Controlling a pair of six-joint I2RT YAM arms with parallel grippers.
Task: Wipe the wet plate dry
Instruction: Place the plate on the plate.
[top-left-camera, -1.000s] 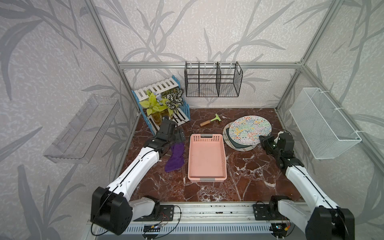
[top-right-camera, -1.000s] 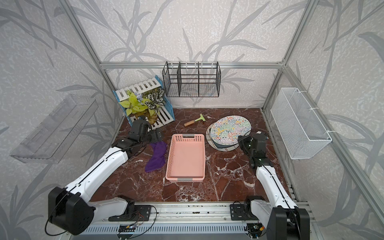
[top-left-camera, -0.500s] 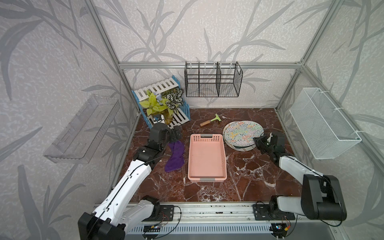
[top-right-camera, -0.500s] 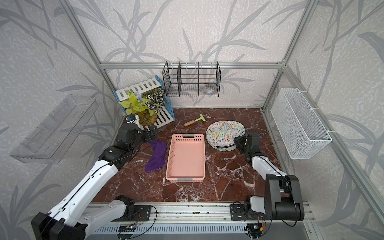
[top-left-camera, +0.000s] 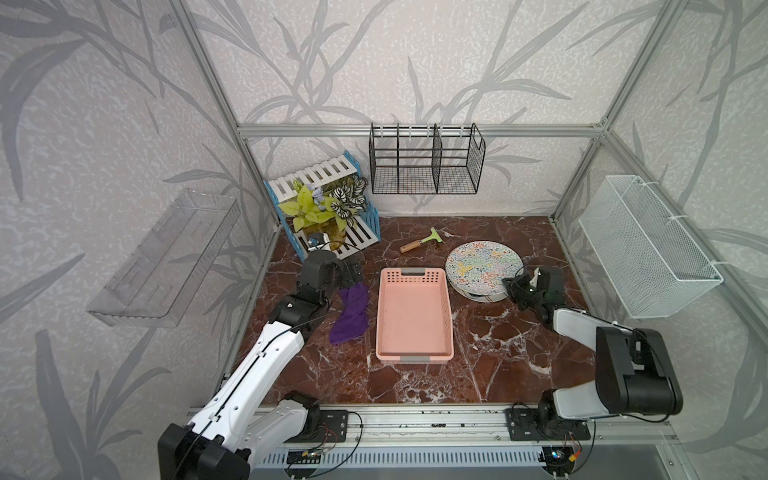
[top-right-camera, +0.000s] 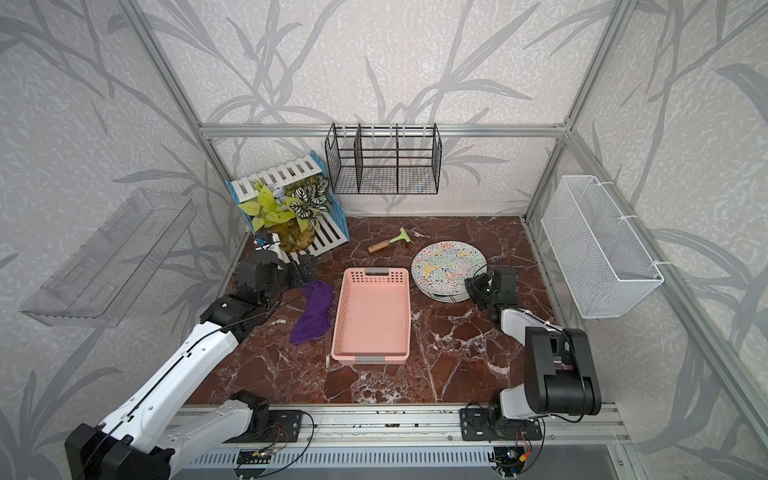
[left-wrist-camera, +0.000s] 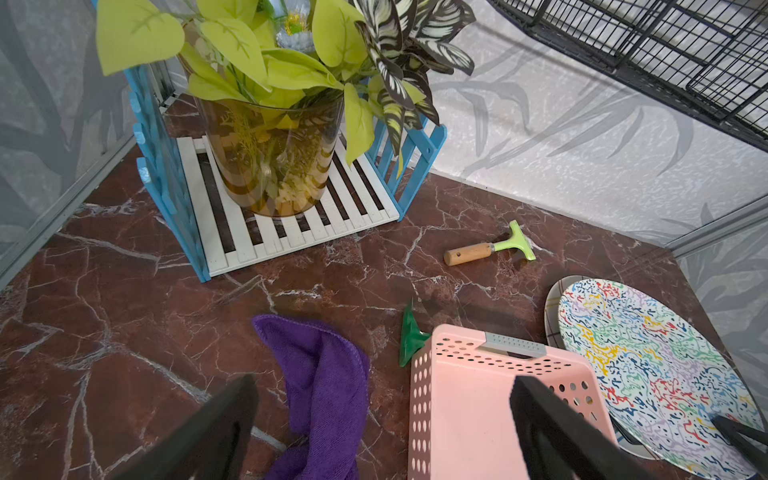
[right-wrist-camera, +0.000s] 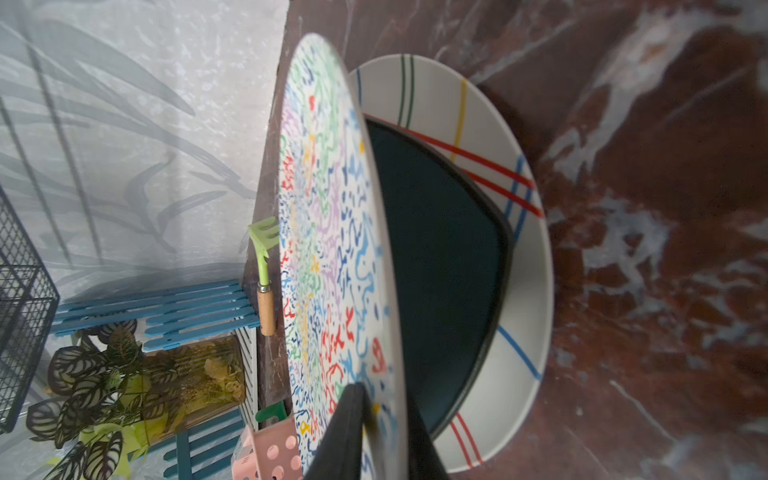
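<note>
The plate (top-left-camera: 482, 264) (top-right-camera: 446, 264) has coloured squiggles and rests tilted over two other plates at the right rear. My right gripper (top-left-camera: 510, 286) (top-right-camera: 473, 286) (right-wrist-camera: 382, 399) is shut on its near rim, one finger on the patterned face (right-wrist-camera: 328, 249) and one behind the edge. A crumpled purple cloth (top-left-camera: 352, 311) (top-right-camera: 313, 311) (left-wrist-camera: 324, 374) lies on the marble left of the basket. My left gripper (top-left-camera: 353, 270) (top-right-camera: 305, 268) (left-wrist-camera: 382, 415) hangs open just above the cloth's far end with nothing between its fingers.
Under the plate lie a dark plate (right-wrist-camera: 436, 249) and a striped white plate (right-wrist-camera: 519, 291). A pink basket (top-left-camera: 413, 320) sits mid-table. A green rake with a wooden handle (top-left-camera: 419, 243) lies behind it. A plant shelf (top-left-camera: 324, 212) stands rear left. A white wire basket (top-left-camera: 648, 245) hangs on the right wall.
My right gripper has brought the plate down from a raised tilt to low over the stack, and its arm has folded back. My left wrist drew back slightly to the left.
</note>
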